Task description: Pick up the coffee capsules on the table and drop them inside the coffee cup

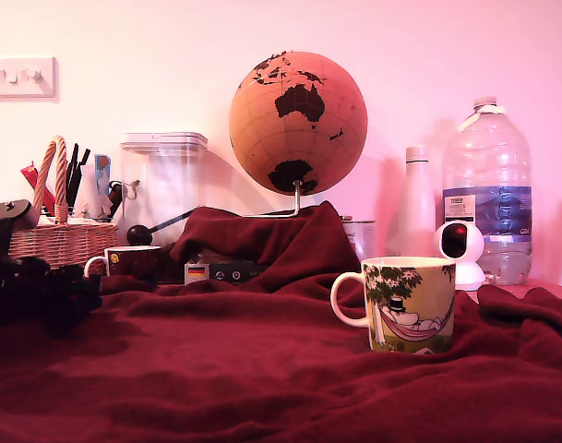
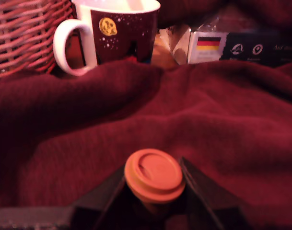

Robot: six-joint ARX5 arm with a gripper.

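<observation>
In the wrist view an orange coffee capsule (image 2: 154,176) sits between the two dark fingers of my gripper (image 2: 154,165), its rimmed flat end facing the camera. Both fingers press against its sides, so the gripper is shut on it. The exterior view shows my gripper (image 1: 73,295) as a dark mass low over the red blanket (image 1: 262,369) at that view's left, with the capsule hidden. The coffee cup (image 1: 405,305), pale with a tree and hammock print, stands upright at the exterior view's right, far from the gripper. The pale cream capsule is out of view.
A small dark mug (image 2: 119,31) with a white handle stands just beyond the gripper, beside a wicker basket (image 1: 59,240). Behind rise a blanket-draped box (image 1: 262,245), a globe (image 1: 297,125), a clear container (image 1: 165,185), a white bottle (image 1: 416,198), a water bottle (image 1: 488,194) and a small white camera (image 1: 460,249).
</observation>
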